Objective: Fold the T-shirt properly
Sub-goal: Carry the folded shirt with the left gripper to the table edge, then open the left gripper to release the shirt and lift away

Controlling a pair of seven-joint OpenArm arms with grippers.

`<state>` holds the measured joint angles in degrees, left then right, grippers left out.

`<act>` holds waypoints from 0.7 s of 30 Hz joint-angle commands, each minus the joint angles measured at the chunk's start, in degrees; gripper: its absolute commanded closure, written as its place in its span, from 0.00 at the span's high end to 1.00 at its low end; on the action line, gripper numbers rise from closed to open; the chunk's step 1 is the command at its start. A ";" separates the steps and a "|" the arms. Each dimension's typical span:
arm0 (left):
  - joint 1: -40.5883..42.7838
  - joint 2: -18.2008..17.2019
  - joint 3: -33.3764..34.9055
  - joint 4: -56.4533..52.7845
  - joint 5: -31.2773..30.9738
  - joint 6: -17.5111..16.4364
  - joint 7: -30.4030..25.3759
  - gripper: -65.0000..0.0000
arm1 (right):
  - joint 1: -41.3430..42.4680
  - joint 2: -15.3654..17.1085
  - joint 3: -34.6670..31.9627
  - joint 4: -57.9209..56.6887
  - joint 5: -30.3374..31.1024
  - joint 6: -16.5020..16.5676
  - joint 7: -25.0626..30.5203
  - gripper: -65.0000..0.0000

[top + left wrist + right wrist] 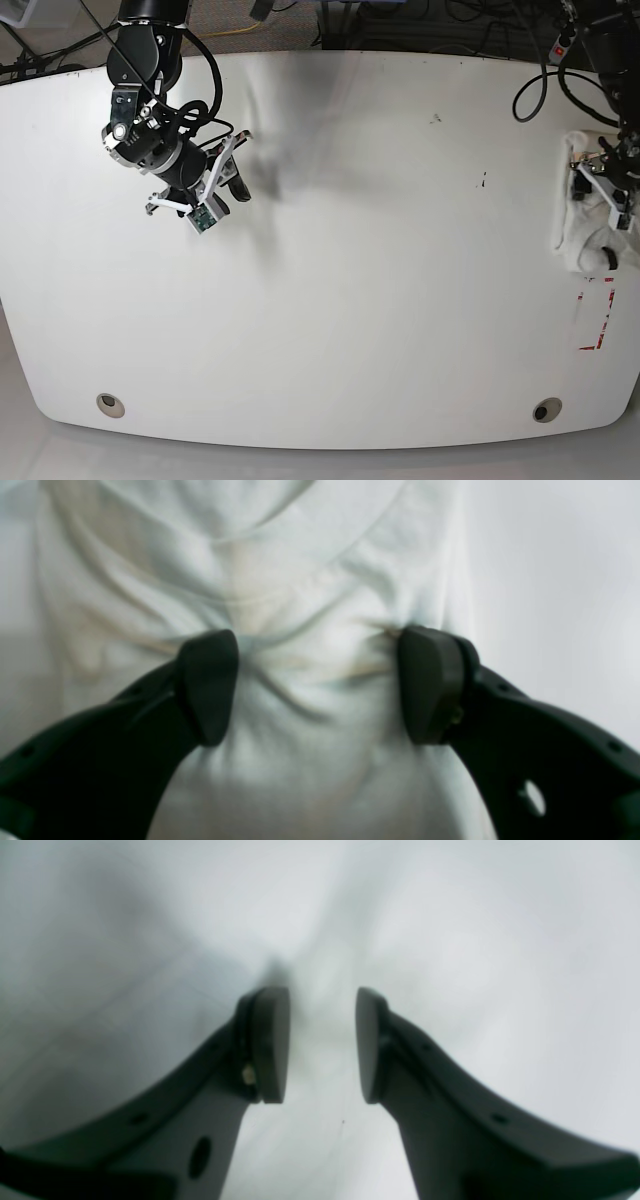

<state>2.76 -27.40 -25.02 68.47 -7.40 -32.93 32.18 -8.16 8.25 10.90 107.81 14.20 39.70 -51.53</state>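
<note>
The T-shirt (578,228) lies crumpled in a white heap at the table's far right edge, with a small black patch showing. My left gripper (604,186) is down on top of it. In the left wrist view its jaws stand wide apart, and the dark pads (210,685) press into the wrinkled white T-shirt (300,555), which bunches between them; my left gripper (317,636) is open. My right gripper (238,172) hovers far away over the bare table at the upper left. In the right wrist view my right gripper (322,995) is open a little with nothing between the pads.
A red-outlined rectangle (597,315) is marked on the white table (380,300) just in front of the heap. Two round holes (110,404) (546,409) sit near the front edge. Cables hang behind the table's back edge.
</note>
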 commanded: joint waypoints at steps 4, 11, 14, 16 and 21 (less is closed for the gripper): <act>5.10 -6.23 -3.51 -5.04 2.34 -5.01 -3.92 0.72 | 0.38 0.23 0.23 1.69 0.88 0.30 1.02 0.31; 9.32 -6.14 -9.58 4.54 2.34 -7.07 -3.83 0.72 | 0.21 0.32 0.40 1.77 0.79 0.30 1.02 0.31; 10.29 -5.88 -9.67 10.96 2.34 -7.07 -2.07 0.72 | 0.21 0.50 0.58 2.39 0.27 0.30 1.02 0.31; 10.11 -4.56 -9.67 14.65 2.34 -7.07 0.74 0.72 | 0.21 0.67 0.66 2.48 0.27 0.30 1.20 0.31; 9.94 0.98 -8.26 24.68 2.87 -7.07 2.41 0.72 | 0.91 0.67 4.88 2.21 0.09 0.30 1.37 0.31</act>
<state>13.19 -28.05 -34.09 88.75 -4.49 -40.05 35.00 -8.23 8.25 14.41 109.01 13.76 40.27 -51.40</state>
